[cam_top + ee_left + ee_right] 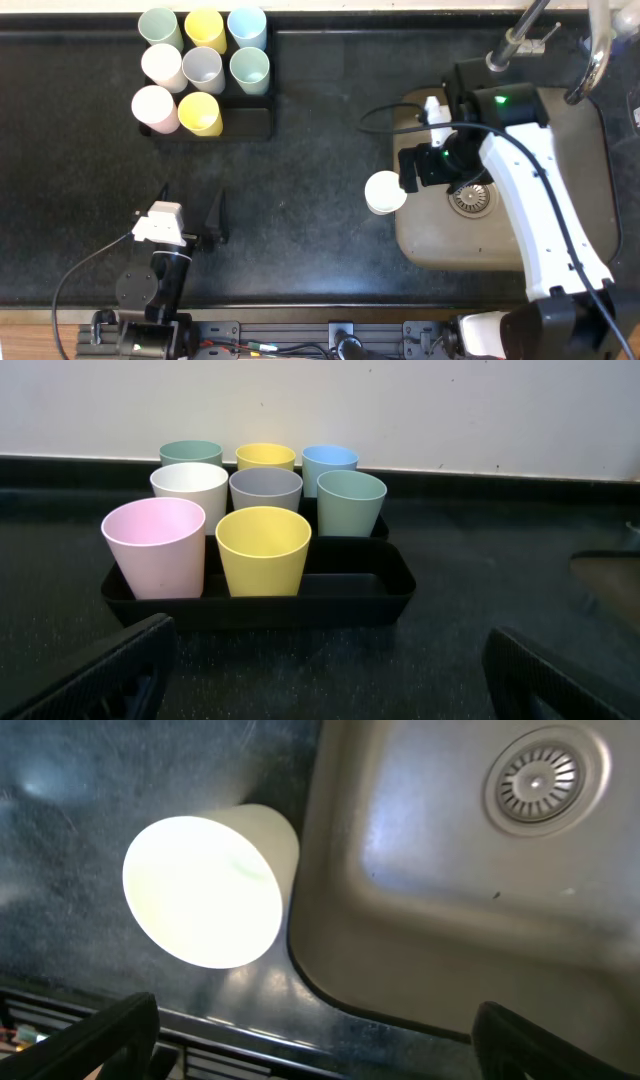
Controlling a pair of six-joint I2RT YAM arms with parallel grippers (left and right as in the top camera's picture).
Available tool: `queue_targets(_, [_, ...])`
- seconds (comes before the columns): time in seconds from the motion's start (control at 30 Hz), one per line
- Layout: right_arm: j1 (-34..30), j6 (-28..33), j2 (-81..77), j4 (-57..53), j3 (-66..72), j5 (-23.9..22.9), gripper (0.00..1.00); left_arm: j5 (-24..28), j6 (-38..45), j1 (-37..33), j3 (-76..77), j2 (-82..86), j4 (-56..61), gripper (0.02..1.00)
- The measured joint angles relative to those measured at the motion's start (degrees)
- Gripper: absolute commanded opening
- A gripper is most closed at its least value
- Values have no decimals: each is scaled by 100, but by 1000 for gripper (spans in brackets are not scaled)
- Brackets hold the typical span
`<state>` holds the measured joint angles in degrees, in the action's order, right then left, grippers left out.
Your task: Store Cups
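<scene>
White cup (pixel 385 192) sitting on desk (pixel 320 150), just left of sink (pixel 440 240), well apart from tray (pixel 250 122) far left. Right hand (pixel 320 1040) hovering above cup, fingers spread wide, gripping nothing. Left hand (pixel 330 680) gaping too, empty. Pick-up seemingly in hand; next move calling for closing on cup wall, then carrying to tray's vacant near-right slot.

Tray (pixel 255 122) far left, sink (pixel 440 240) right, one lone cup (pixel 385 192) between.
The tray sits far left on the counter (pixel 300 230) and holds eight cups (pixel 203 68): three in the far row, three in the middle, two at the left of the near row. The faucet (pixel 520 35) stands behind the sink. The lone cup stands on the counter just beside the sink's left rim, under the right gripper (pixel 320 1040). The left gripper (pixel 193 192) hangs near-left, before the tray.
</scene>
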<state>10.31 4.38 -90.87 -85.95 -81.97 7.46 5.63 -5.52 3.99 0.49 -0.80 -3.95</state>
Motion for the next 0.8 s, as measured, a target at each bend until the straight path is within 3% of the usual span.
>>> queue_targets(0.4, [227, -118, -817, -101, -11, -87, 982, 0, 0, 0, 0, 0, 0, 1000])
queue_targets(0.5, [256, -170, -1019, 2, -11, -105, 884, 0, 0, 0, 0, 0, 0, 1000])
queue_targets(0.53, [256, -173, -1071, 35, -11, -107, 794, 0, 0, 0, 0, 0, 0, 1000])
queue_targets(0.63, [260, -267, -1257, 120, -11, -144, 678, 0, 0, 0, 0, 0, 0, 1000])
queue_targets(0.67, [267, -275, -1274, 157, -11, -144, 575, 0, 0, 0, 0, 0, 0, 1000])
queue_targets(0.8, [317, -321, -1287, 332, -11, -153, 395, 0, 0, 0, 0, 0, -2, 1000])
